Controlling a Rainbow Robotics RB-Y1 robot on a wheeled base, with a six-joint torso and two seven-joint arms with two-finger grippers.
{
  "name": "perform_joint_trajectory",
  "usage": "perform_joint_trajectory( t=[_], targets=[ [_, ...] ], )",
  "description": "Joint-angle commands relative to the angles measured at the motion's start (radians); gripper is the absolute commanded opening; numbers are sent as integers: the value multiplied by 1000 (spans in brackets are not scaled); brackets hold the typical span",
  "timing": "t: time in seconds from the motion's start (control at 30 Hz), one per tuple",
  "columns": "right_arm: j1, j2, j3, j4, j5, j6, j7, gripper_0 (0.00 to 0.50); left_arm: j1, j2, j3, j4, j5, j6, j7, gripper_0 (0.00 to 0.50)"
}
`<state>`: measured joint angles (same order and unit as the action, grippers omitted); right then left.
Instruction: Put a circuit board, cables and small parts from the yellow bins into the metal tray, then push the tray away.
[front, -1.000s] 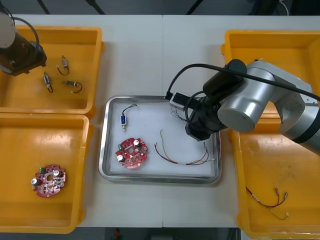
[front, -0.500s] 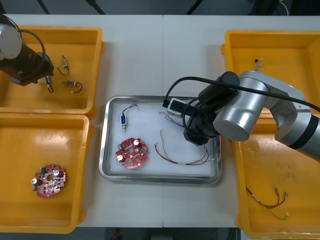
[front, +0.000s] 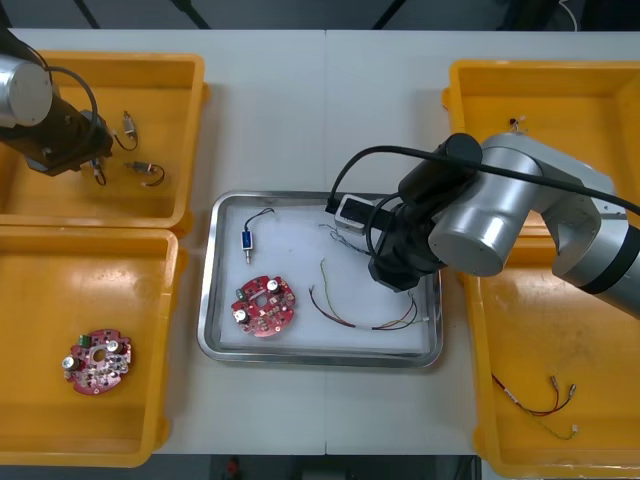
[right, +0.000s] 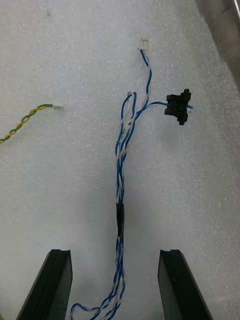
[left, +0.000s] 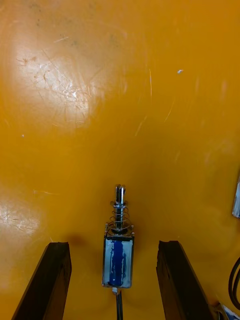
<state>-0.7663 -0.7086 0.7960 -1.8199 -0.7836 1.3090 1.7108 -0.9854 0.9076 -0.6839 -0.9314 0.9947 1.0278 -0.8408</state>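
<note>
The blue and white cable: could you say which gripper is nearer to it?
Right. The right gripper straddles the cable inside the tray; the left gripper is over the far left bin.

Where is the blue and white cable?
Right wrist view: blue and white cable lies in the metal tray's far right, between the right gripper's open fingers.

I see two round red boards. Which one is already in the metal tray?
The circuit board at the metal tray's near-left corner; the other board lies alone in a left yellow bin.
</note>
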Motion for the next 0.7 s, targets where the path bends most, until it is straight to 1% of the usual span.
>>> perform_joint_trajectory(
  t=[0.03,0.13,0.23,0.43,0.47,0.53,0.57,0.6,0.63,0.67,0.7],
  targets=[
    [-30,-20,-123,-84,-75,72,-37,500,22,-9,-8,0,15,-12,-106,500],
    [-28,-41,-192,-127,-138,145,-117,500,27,-9,-8,2,24,-15,-110,500],
    [-28,-61,-241,-165,-174,205,-188,500,33,-7,-9,2,27,-18,-115,500],
    [-22,-106,-322,-246,-198,314,-339,500,34,-7,-8,2,27,-18,-126,495],
    [-19,-112,-331,-252,-200,323,-359,500,34,-9,-8,2,27,-20,-127,465],
    [-13,-132,-357,-269,-209,351,-412,500,36,-9,-8,2,24,-25,-133,322],
    [-11,-137,-365,-271,-212,358,-425,500,34,-7,-8,2,24,-25,-135,275],
    [-7,-146,-380,-272,-221,375,-453,500,34,-7,-8,2,24,-25,-136,186],
    [-2,-157,-397,-274,-232,391,-481,500,34,-7,-9,2,22,-25,-138,112],
    [1,-160,-406,-272,-237,398,-493,500,36,-7,-8,3,22,-25,-139,86],
    [7,-169,-426,-272,-246,415,-516,500,34,-7,-8,2,18,-25,-141,49]
  ],
)
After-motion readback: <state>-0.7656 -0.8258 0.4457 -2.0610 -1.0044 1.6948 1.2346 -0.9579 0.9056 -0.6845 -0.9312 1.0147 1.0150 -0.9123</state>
